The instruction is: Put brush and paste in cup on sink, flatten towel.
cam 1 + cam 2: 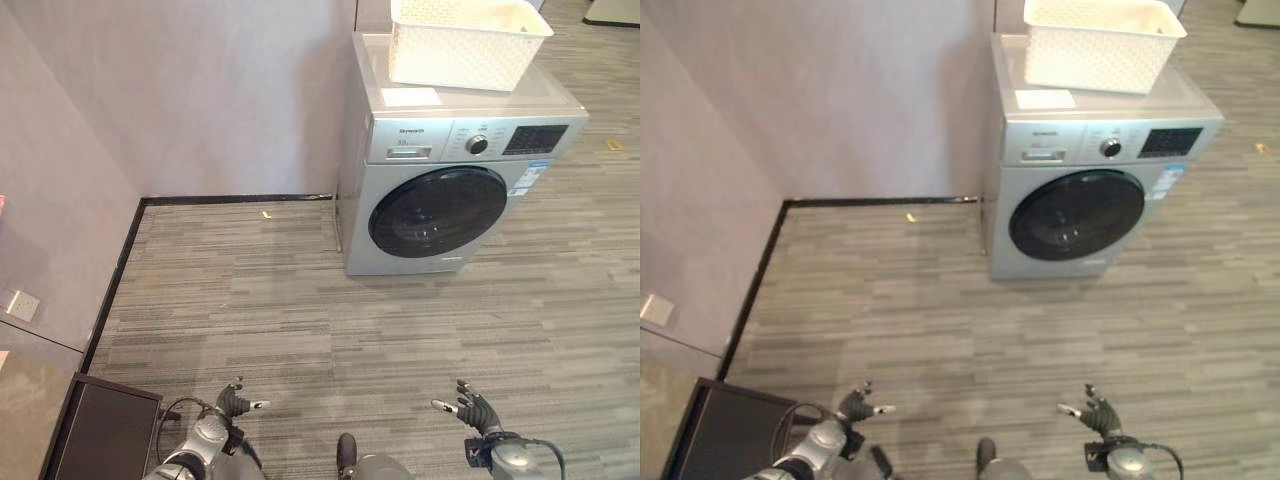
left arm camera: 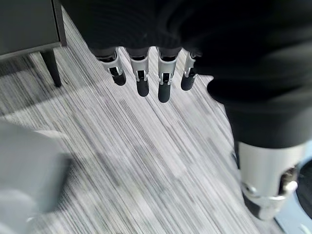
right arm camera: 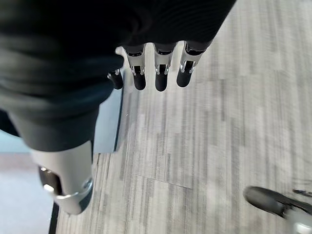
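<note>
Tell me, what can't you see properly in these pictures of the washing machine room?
- Inside the white basket: its walls hide any contents, and the head views' top edge cuts it off.
- Inside the washing machine: the door glass is too dark.
- The dark cabinet: cut off by the bottom-left corner.
- The small yellow scrap by the wall: too small to identify.

We see a washing machine (image 1: 450,180) in the upper right of the frame, standing on the floor (image 1: 300,320) w/ its back near the wall (image 1: 200,90). A basket (image 1: 465,40) sits on top of it, toward the back, and a sheet of paper (image 1: 411,97) lies just in front of the basket on the machine's top. A cabinet (image 1: 100,432) sits at lower left, against the left wall. Our left hand (image 1: 236,402) hangs at bottom left-centre, right hand (image 1: 472,408) at bottom right, both over bare floor, well apart.
</note>
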You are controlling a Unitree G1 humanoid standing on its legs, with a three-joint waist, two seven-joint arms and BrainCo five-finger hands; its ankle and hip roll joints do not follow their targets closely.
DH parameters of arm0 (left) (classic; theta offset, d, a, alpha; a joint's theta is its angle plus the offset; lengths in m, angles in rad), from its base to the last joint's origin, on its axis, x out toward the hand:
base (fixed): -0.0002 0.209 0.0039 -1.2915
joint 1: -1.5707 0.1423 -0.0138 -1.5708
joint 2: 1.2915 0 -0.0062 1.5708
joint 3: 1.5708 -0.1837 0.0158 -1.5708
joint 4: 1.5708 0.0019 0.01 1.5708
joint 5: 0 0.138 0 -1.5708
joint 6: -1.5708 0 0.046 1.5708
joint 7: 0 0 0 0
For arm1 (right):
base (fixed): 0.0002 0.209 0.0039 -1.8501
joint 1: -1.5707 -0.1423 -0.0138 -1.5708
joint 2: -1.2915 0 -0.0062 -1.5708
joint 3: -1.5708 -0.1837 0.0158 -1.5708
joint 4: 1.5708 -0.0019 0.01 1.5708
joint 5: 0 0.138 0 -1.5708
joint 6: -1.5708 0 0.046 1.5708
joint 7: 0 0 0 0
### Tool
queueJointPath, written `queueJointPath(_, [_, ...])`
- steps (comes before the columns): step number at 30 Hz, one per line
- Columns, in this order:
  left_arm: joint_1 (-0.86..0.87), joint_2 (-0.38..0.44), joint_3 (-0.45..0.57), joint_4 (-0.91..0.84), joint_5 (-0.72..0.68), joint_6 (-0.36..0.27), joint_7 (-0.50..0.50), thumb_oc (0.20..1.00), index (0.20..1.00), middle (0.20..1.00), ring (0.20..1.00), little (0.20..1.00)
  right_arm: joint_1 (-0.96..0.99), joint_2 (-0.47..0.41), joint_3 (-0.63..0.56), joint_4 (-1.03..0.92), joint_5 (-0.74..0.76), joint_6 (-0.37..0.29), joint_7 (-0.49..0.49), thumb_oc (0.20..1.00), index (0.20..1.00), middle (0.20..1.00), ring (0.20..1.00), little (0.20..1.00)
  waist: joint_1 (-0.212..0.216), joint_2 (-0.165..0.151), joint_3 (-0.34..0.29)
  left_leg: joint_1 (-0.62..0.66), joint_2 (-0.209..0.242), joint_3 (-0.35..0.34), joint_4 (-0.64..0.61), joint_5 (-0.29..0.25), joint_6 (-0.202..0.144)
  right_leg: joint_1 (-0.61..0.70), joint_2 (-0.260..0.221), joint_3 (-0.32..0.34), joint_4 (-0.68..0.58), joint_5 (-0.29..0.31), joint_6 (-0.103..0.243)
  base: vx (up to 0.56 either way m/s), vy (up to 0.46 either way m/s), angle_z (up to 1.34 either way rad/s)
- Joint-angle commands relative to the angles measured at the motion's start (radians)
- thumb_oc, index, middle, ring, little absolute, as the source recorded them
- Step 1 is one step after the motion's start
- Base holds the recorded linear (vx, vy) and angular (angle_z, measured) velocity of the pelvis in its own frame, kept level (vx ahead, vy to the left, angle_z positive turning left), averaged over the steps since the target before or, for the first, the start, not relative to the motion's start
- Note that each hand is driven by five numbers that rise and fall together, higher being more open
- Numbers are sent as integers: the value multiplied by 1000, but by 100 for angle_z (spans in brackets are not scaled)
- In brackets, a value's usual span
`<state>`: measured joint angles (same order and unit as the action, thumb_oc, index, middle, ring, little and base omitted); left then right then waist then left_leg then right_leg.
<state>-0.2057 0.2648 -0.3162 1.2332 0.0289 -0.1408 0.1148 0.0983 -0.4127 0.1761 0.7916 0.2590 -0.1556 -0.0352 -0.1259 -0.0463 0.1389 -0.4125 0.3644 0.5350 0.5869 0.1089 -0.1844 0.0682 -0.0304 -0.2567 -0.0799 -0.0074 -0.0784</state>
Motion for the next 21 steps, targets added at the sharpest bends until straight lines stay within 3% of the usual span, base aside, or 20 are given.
queueJointPath(1, [-20, 17, 25, -14, -2, -19, 47, 1000, 1000, 1000, 1000, 1000, 14, -56, 13, -47, -34, -37, 4, 1000, 1000, 1000, 1000, 1000, 21, 33, 32, 161, -61, -134, -477, 149, 8, -48, -32, 81, 80, -10, 160, 442, 302, -21])
queueJointPath(2, [-16, 17, 31, -12, -5, -21, 49, 1000, 1000, 1000, 1000, 1000, 12, -56, 20, -47, -39, -38, 7, 1000, 1000, 1000, 1000, 1000, 23, 39, 31, 156, -30, -126, -553, 192, -8, -33, -39, 85, 79, -21, 168, 438, 223, -56])
queueJointPath(3, [-13, 17, 36, -14, -5, -22, 48, 1000, 1000, 1000, 1000, 1000, 14, -60, 18, -49, -41, -38, 11, 1000, 1000, 1000, 1000, 1000, 13, 39, 26, 153, -1, -88, -592, 195, -26, -13, -54, 81, 80, -40, 178, 266, 146, -69])
queueJointPath(6, [2, 18, 38, -26, 2, -21, 40, 1000, 1000, 1000, 1000, 1000, 14, -66, 26, -55, -54, -28, 25, 1000, 1000, 1000, 1000, 1000, 17, 42, 24, 173, 30, -18, -603, 230, -20, 14, -65, 79, 98, -56, 190, 374, 166, -41])
queueJointPath(8, [9, 31, -2, -70, 62, -24, 39, 1000, 1000, 1000, 1000, 1000, 4, -72, 43, -78, -54, -16, 51, 1000, 1000, 1000, 1000, 1000, 20, 37, 7, 173, 2, -22, -535, 183, -21, 47, -97, 89, 131, -115, 212, 406, 252, -16])
queueJointPath(9, [3, 41, -15, -85, 72, -28, 41, 1000, 1000, 1000, 1000, 1000, 7, -69, 43, -82, -54, -18, 58, 1000, 1000, 1000, 1000, 1000, 30, 39, 8, 164, 4, -16, -514, 180, 3, 37, -102, 97, 145, -101, 211, 361, 286, -34])
queueJointPath(11, [0, 65, -23, -135, 73, -37, 40, 1000, 1000, 1000, 1000, 1000, 26, -65, 14, -100, -36, -19, 61, 1000, 1000, 1000, 1000, 1000, 32, 9, 7, 146, -20, -4, -428, 115, 8, 56, -154, 96, 170, -90, 229, 287, 222, -26])
queueJointPath(15, [1, 67, -24, -136, 72, -36, 40, 1000, 1000, 1000, 1000, 1000, 28, -64, 13, -101, -36, -19, 62, 1000, 1000, 1000, 1000, 1000, 35, 7, 6, 146, -21, -1, -424, 111, 9, 56, -157, 98, 170, -90, 230, 121, 155, 16])
queueJointPath(16, [-9, 117, -59, -257, 64, -55, 27, 1000, 1000, 1000, 1000, 1000, 46, -55, 7, -125, -44, -18, 78, 1000, 1000, 1000, 1000, 1000, 48, -16, -4, 187, -120, 22, -450, 40, 73, -2, -257, 70, 273, 93, 270, 519, 709, 11])
queueJointPath(17, [-15, 137, -84, -276, 96, -59, 14, 1000, 1000, 1000, 1000, 1000, 33, -54, 15, -112, -47, -22, 82, 1000, 1000, 1000, 1000, 1000, 56, -24, -14, 205, -158, 35, -482, 21, 92, -11, -268, 49, 281, 145, 282, 521, 716, 8])
queueJointPath(19, [-18, 142, -91, -275, 102, -60, 15, 1000, 1000, 1000, 1000, 1000, 31, -50, 18, -109, -47, -20, 81, 1000, 1000, 1000, 1000, 1000, 51, -27, -16, 216, -188, 19, -505, 16, 105, -33, -246, 83, 302, 146, 276, 174, 203, 1])
queueJointPath(21, [-33, 135, -109, -254, 120, -65, 18, 1000, 1000, 1000, 1000, 1000, 28, -41, 30, -105, -34, -31, 81, 1000, 1000, 1000, 1000, 1000, 26, -25, -19, 229, -239, -22, -537, -7, 122, -80, -141, 183, 304, 71, 257, 231, 209, 52])
